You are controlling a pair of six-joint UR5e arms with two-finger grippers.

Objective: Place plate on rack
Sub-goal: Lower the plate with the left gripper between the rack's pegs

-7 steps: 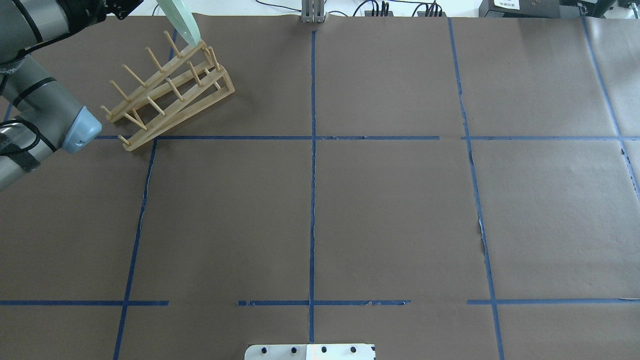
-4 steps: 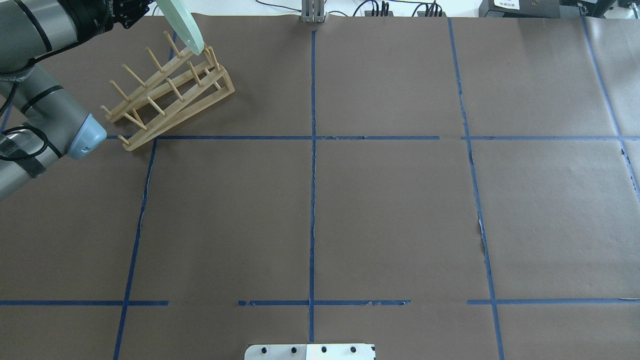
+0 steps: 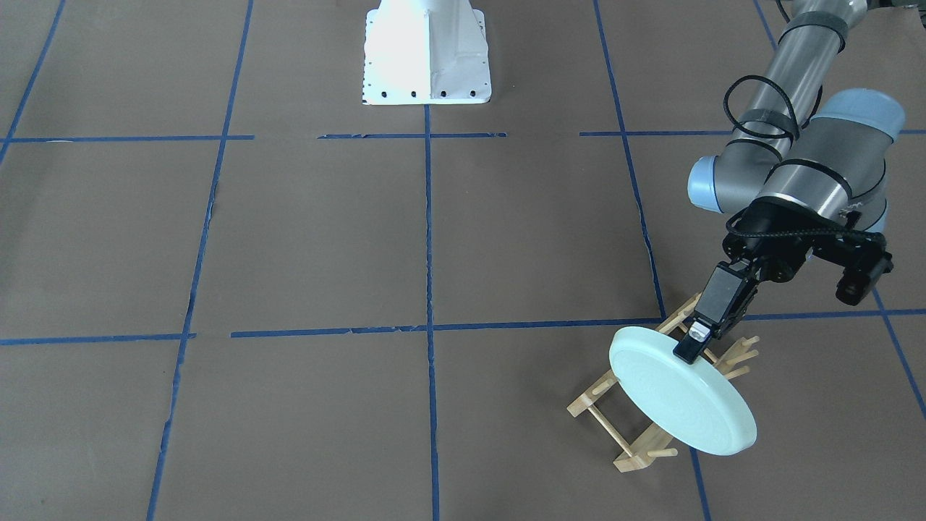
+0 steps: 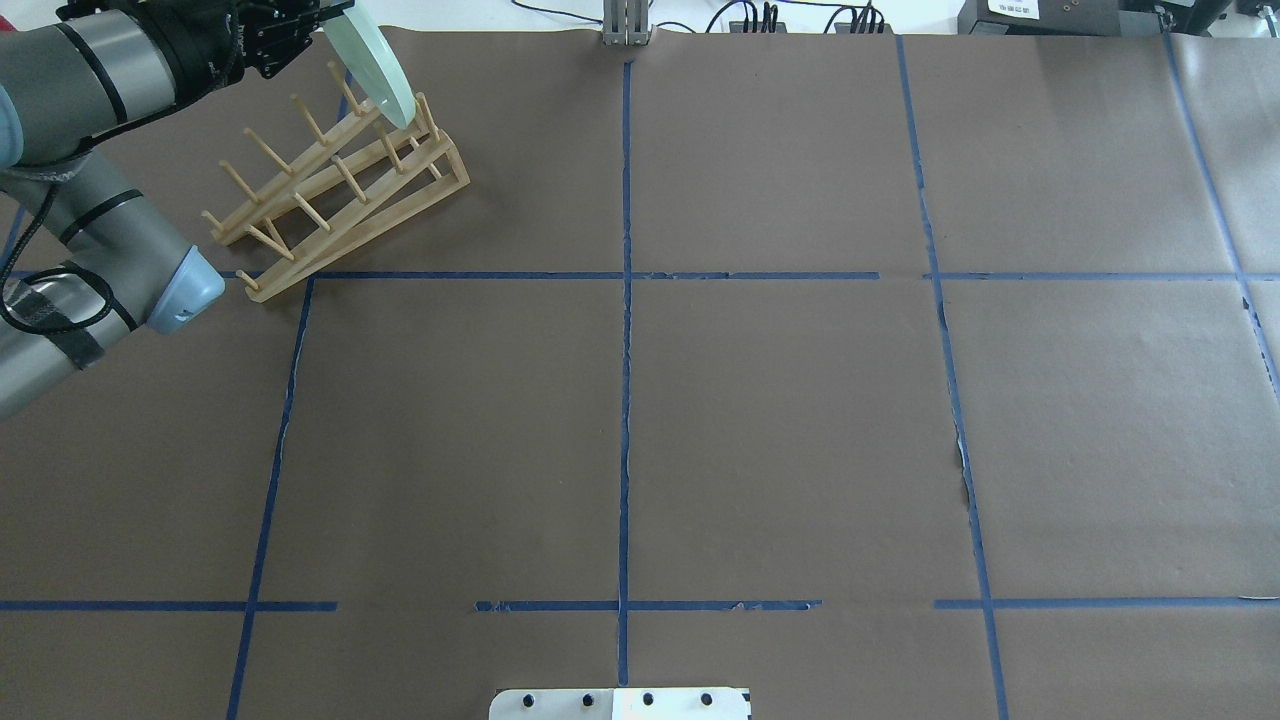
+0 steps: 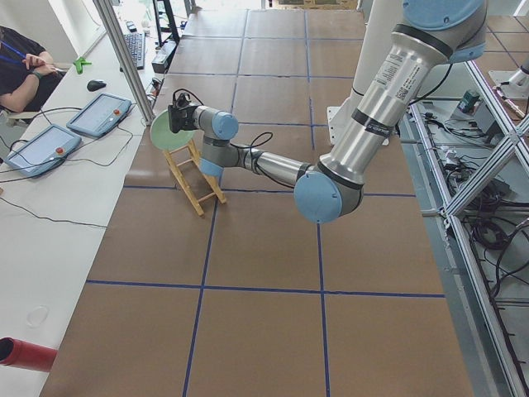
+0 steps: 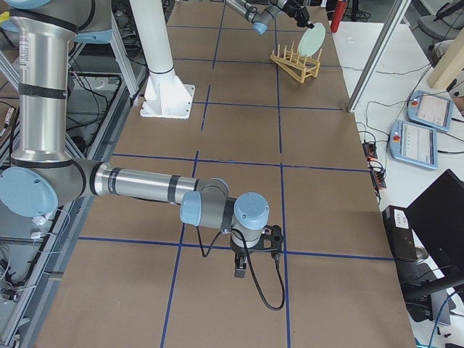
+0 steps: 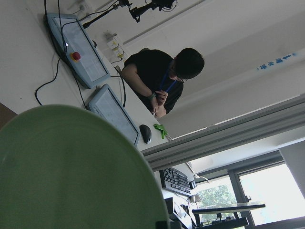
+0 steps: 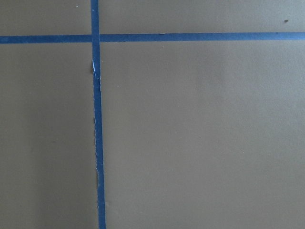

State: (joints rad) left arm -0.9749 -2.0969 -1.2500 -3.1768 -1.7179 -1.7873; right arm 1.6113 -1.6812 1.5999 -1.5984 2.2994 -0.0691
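Hanging from the left fingers (image 3: 700, 325), which are clamped on its upper rim, the plate (image 3: 680, 398) is held on edge, tilted, below them over the rack (image 3: 633, 457) end farthest from the robot. Its lower rim appears to sit between the last pegs; contact cannot be confirmed. Nothing else is carried by the rack. The right fingers (image 6: 239, 272) are seen over the table (image 3: 289, 253); their state cannot be told.

Bright, even light; soft shadows.
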